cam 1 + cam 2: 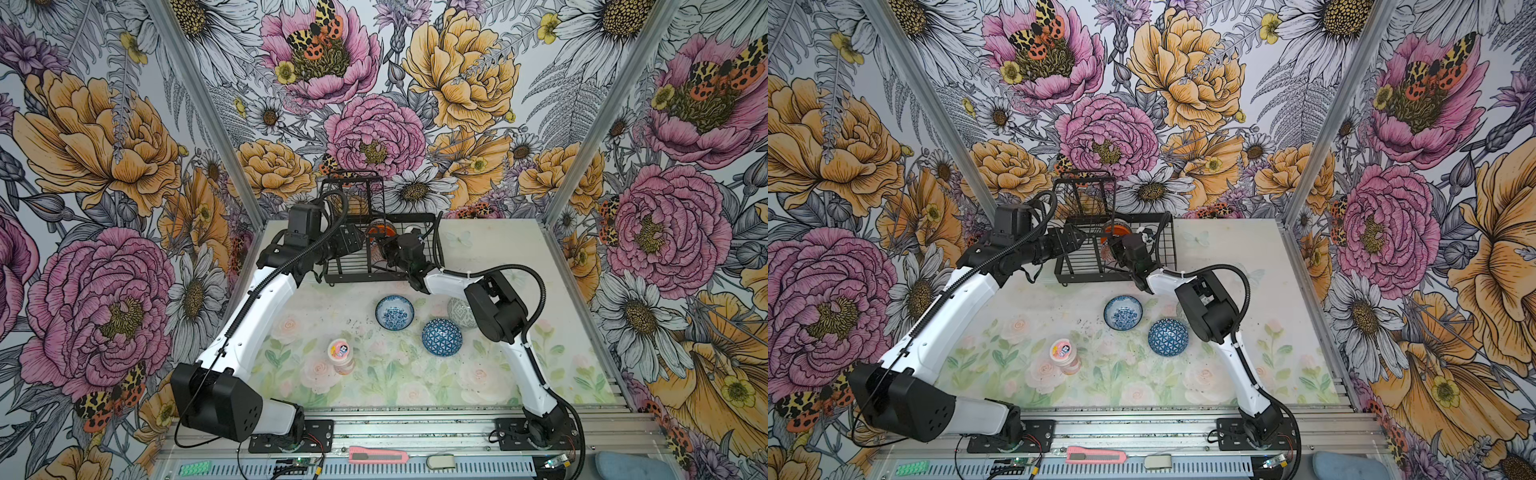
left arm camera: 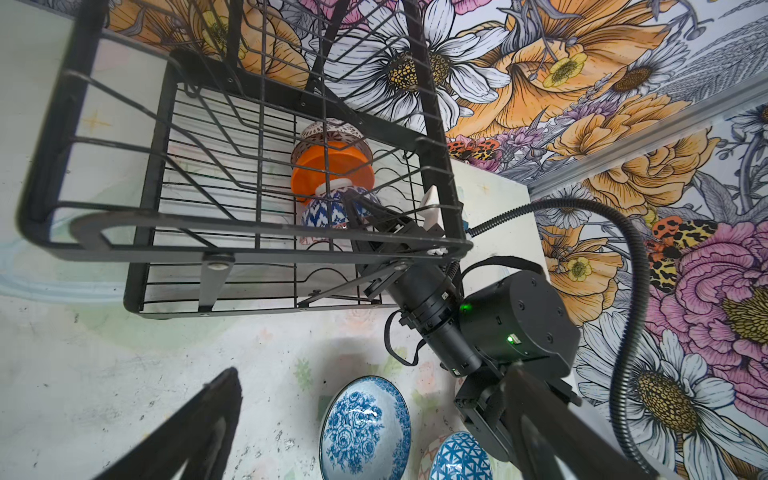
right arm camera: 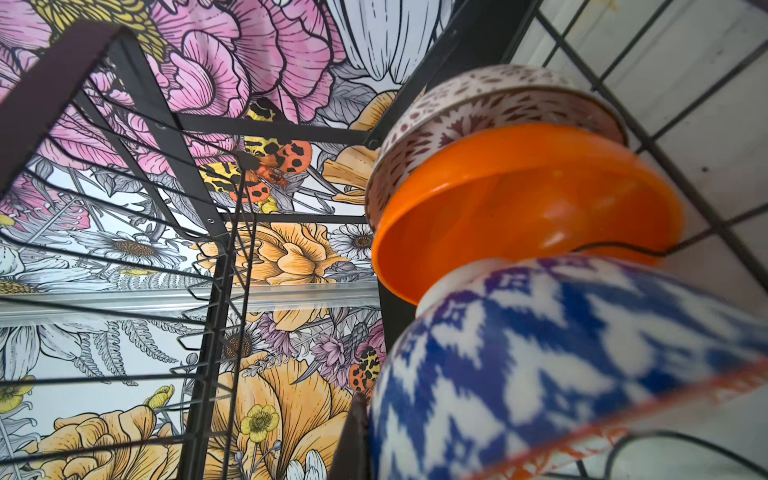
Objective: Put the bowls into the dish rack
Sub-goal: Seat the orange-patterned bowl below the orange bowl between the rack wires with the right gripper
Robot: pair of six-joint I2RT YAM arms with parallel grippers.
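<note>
Clamped on the wall of the blue-and-white zigzag bowl (image 2: 324, 214), our right gripper (image 2: 358, 208) is reaching inside the dish rack (image 2: 257, 227) from its near side. We are holding that bowl tipped on edge just in front of the plain orange bowl (image 2: 328, 170), touching it or nearly so; we cannot tell which. Behind the orange one, a brown-patterned bowl (image 2: 332, 129) is leaning in the same row, toward the rack's back rim. To do this well, we are judging that the held bowl should be settling between two base wires before release, with the fingers opening slowly and backing straight out toward the rack's near side, so that no wire is snagging them and the row is not toppling. Our left gripper (image 1: 352, 245) is hanging wide open just beside the rack's basket end, gripping nothing. In front of the rack, the floral bowl (image 1: 395, 312), the triangle bowl (image 1: 442, 336) and the half-hidden grey-green bowl (image 1: 457, 309) are waiting on the table (image 1: 316, 307), with a pink-lidded jar (image 1: 340, 353) further out.
</note>
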